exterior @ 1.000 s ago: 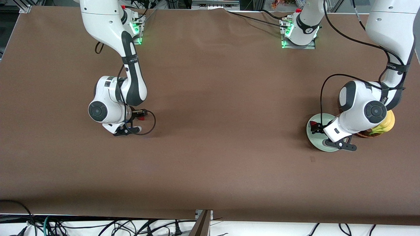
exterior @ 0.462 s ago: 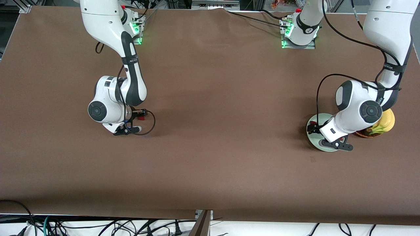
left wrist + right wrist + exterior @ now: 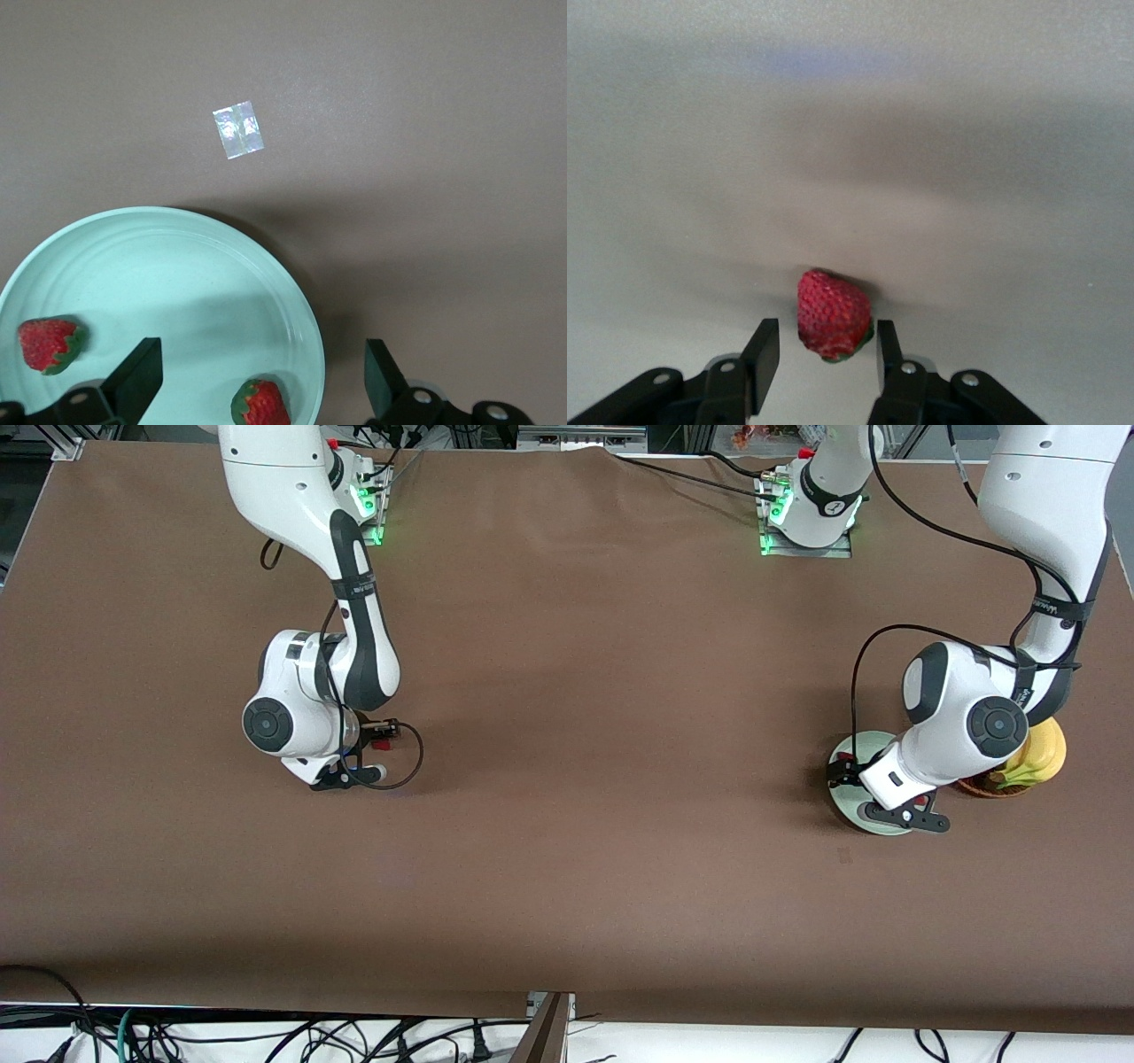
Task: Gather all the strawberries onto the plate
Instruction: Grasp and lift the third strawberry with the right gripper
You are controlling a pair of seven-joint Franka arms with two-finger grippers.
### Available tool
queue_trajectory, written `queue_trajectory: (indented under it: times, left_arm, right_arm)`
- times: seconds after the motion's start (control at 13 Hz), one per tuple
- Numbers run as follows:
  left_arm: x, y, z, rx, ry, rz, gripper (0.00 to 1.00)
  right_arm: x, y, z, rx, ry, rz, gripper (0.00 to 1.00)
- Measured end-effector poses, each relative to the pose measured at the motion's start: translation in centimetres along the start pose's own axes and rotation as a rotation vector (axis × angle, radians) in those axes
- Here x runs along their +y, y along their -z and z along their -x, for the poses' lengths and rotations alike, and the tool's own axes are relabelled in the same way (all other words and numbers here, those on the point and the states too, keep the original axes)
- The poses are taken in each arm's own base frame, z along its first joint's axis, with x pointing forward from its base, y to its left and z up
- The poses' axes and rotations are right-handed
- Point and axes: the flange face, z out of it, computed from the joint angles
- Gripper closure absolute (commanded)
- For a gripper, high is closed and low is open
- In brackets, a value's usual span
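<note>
Brown cloth covers the table [image 3: 567, 850]. The R arm, from its base at the top of the front view, is bent down steeply w/ its wrist low, so the right gripper [image 3: 354, 772] sits just above the cloth toward the right arm's end of the table. Its pose is almost unchanged vs. a sec ago, only a slight nudge.

In the right wrist view the right gripper [image 3: 824, 341] is partly open. Its fingers [image 3: 764, 354] stand on either side of one strawberry [image 3: 833, 314] lying on the cloth, w/ a thin gap showing on one side. The berry isn't gripped or lifted.

The L arm comes down from its base and folds over the plate [image 3: 842, 797], toward the left arm's end of the table. The wrist has shifted a little toward the table's middle since the earlier frame.

The left gripper [image 3: 886, 797] hangs over the plate, fully open and holding nothing. The left wrist view shows the left gripper [image 3: 261, 376] spread wide above the mint plate [image 3: 301, 301]. Two strawberries are in it: one [image 3: 49, 343] by the rim, one [image 3: 261, 403] between the fingers, untouched.

A shiny tape patch [image 3: 238, 129] lies on the cloth near the plate. A wicker basket [image 3: 992, 786] w/ bananas [image 3: 1041, 762] sits beside the plate, partly hidden by the arm.
</note>
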Motion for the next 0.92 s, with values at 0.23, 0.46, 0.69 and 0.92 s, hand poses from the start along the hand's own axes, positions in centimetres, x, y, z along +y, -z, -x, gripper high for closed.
queue_trajectory:
  times: [0.23,0.46,0.69,0.92]
  left_arm:
    - [0.01,-0.04,0.01,-0.001,0.0,0.0,0.0]
    - [0.01,-0.05,0.01,-0.001,0.001,0.0,0.0]
    - [0.01,-0.05,0.01,-0.001,0.001,0.0,0.0]
    - [0.02,-0.06,0.01,-0.001,0.001,0.0,0.0]
  right_arm:
    - [0.01,0.0,0.0,0.001,0.0,0.0,0.64]
    - [0.02,0.0,-0.01,0.001,0.0,0.0,0.69]
    - [0.01,0.03,0.0,0.001,0.0,0.0,0.74]
    - [0.01,0.03,0.0,0.001,0.0,0.0,0.75]
